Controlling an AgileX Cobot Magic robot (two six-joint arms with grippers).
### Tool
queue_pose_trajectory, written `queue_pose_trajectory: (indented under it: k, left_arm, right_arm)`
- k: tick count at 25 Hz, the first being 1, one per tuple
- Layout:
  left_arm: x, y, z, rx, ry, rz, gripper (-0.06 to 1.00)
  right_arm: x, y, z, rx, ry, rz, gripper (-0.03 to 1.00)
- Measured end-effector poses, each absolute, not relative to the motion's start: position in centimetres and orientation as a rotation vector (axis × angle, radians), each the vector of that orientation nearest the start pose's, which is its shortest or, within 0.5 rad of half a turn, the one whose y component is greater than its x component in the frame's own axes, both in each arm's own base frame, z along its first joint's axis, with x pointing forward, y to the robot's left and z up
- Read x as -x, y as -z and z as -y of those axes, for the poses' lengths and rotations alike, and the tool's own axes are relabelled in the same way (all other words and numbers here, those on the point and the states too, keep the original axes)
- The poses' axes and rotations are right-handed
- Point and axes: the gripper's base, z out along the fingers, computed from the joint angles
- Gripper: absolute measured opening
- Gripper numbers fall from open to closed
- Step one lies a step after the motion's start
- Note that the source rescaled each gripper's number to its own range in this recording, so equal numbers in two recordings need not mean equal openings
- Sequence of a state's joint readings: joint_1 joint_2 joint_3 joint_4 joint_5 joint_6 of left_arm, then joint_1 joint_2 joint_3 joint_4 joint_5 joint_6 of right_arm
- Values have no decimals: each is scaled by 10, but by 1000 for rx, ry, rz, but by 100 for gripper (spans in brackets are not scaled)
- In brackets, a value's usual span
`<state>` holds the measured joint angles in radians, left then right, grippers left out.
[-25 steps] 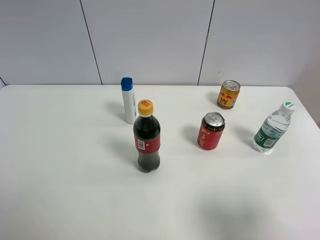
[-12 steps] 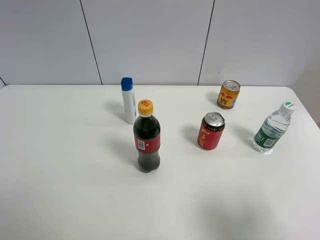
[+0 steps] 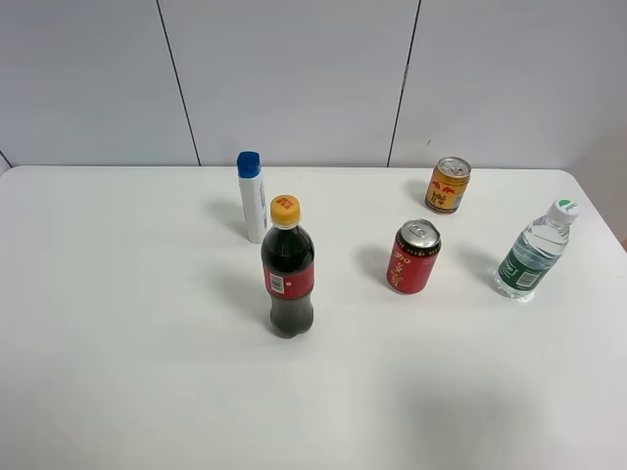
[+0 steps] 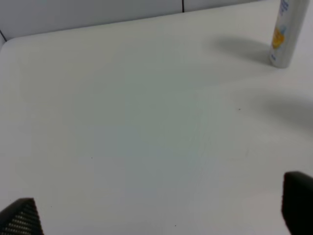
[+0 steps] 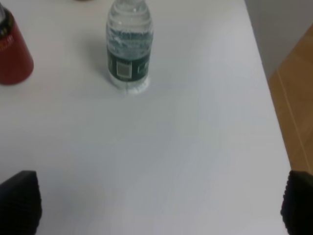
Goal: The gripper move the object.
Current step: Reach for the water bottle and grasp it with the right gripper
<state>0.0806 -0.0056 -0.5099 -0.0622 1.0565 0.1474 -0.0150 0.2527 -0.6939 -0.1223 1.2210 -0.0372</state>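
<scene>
The small clear water bottle (image 3: 534, 253) with a dark green label and white cap stands upright near the table's right edge. The right wrist view shows it (image 5: 129, 49) ahead of my right gripper (image 5: 159, 203), which is open and empty with its black fingertips (image 5: 19, 200) wide apart and well short of the bottle. My left gripper (image 4: 159, 215) is open and empty over bare table on the left side. Neither gripper shows in the exterior high view.
A dark cola bottle (image 3: 288, 269) with a yellow cap stands mid-table. A white tube (image 3: 252, 196) with a blue cap stands behind it and also shows in the left wrist view (image 4: 283, 34). A red can (image 3: 414, 258) and a gold can (image 3: 448, 185) stand left of the water bottle. The table edge (image 5: 274, 98) runs close to the bottle's right.
</scene>
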Motion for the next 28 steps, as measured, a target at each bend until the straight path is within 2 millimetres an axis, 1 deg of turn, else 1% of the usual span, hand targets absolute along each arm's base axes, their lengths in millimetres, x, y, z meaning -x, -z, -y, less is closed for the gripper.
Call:
queue_pose_trajectory:
  k: [4,8,17,28]
  left_arm:
    - [6,-280,5,-71,-70,-2022,100]
    - [6,-280,5,-71,-70,-2022,100]
    - [6,-280,5,-71,-70,-2022,100]
    - [6,-280,5,-71,-70,-2022,100]
  right_arm:
    - [-33,-317,12,21,196,-2370,100]
    - [-52,-315,12,32,200,-2420,100]
    - [-91,-312,12,58,198,-2441,100]
    - [-132,-299,12,89,194,-2509,100]
